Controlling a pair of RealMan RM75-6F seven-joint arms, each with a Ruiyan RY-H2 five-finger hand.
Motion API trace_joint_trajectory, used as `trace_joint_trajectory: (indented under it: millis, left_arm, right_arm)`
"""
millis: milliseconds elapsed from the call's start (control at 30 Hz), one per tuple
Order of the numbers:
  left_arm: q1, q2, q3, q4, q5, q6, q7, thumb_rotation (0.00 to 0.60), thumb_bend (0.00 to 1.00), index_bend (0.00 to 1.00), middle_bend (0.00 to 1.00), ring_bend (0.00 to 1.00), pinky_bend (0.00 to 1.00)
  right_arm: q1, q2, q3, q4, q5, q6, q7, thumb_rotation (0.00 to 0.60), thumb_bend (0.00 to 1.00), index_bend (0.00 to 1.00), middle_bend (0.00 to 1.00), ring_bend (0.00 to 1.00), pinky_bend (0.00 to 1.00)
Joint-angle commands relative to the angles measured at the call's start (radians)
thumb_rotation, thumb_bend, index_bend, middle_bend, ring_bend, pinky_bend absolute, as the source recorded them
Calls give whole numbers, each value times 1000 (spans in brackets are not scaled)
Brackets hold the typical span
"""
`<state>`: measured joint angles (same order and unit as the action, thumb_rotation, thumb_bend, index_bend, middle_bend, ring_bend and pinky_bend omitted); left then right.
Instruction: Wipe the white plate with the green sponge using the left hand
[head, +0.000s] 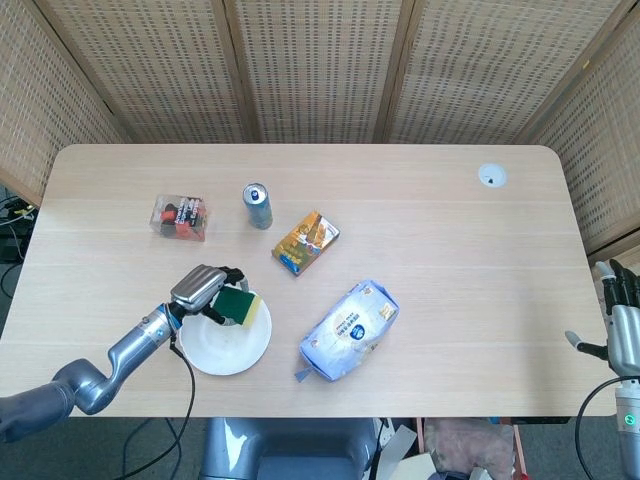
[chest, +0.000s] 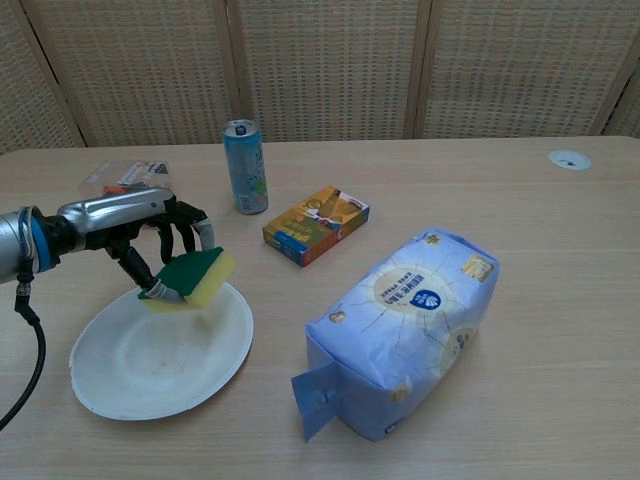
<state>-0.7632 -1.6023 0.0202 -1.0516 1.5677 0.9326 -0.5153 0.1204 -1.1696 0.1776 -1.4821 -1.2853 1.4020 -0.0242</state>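
The left hand (chest: 150, 225) grips the green sponge (chest: 190, 277), fingers curled over its top, holding it tilted above the far rim of the white plate (chest: 150, 370), at the plate's 12 o'clock. From the head view the plate (head: 215, 350) sits near the table's front left, the sponge (head: 238, 304) over its upper edge. The right hand (head: 625, 325) hangs off the table's right edge, fingers extended and apart, holding nothing. A blue bag (chest: 400, 325) lies at the plate's 3 o'clock, a can (chest: 244, 166) at its 1 o'clock
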Motion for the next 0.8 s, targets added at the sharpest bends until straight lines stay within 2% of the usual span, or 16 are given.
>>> trace_joint_trajectory:
  millis: [33, 467, 667, 800]
  left_arm:
    - [-7, 21, -10, -34, -15, -23, 23, 600, 0, 486, 384, 370, 463]
    - [-19, -91, 8, 88, -54, -140, 5, 600, 0, 486, 384, 370, 462]
    - [-20, -98, 12, 99, -46, -138, -11, 600, 0, 486, 384, 370, 462]
    - [-16, -72, -6, 67, -39, -89, -22, 600, 0, 486, 384, 370, 454]
  right_arm:
    - [1, 0, -1, 0, -1, -1, -2, 600, 0, 0, 0, 0, 0]
    - [2, 0, 3, 6, 10, -7, 0, 600, 0, 0, 0, 0, 0]
    - [2, 1, 5, 6, 13, -8, 4, 600, 0, 0, 0, 0, 0]
    - [0, 2, 4, 4, 11, -6, 6, 600, 0, 0, 0, 0, 0]
